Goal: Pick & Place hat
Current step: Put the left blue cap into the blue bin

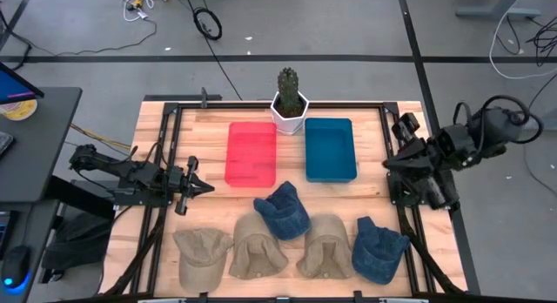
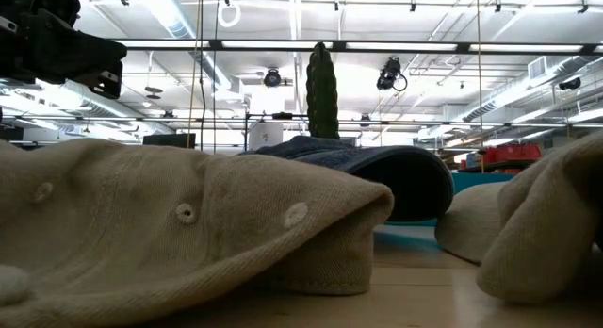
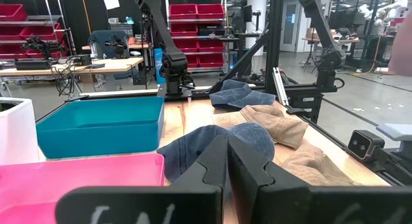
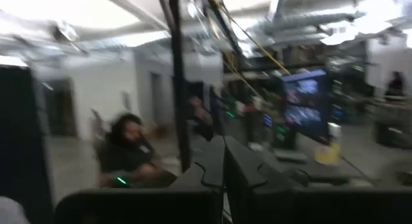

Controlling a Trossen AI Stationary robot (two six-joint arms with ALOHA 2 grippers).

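Five hats lie on the wooden table near its front edge: three beige ones (image 1: 202,251) (image 1: 258,246) (image 1: 326,247), a denim blue one (image 1: 283,209) behind them and another blue one (image 1: 379,249) at the right. My left gripper (image 1: 200,186) is shut and empty, level above the table's left side, pointing at the blue hat (image 3: 219,143). My right gripper (image 1: 389,164) is shut and empty at the table's right edge, above and to the right of the hats. Its wrist view shows only the room.
A pink tray (image 1: 251,152) and a teal tray (image 1: 330,149) lie side by side in the far half of the table. A cactus in a white pot (image 1: 290,101) stands at the far edge. A black frame (image 1: 261,104) borders the table. A person (image 4: 132,156) shows beyond the table.
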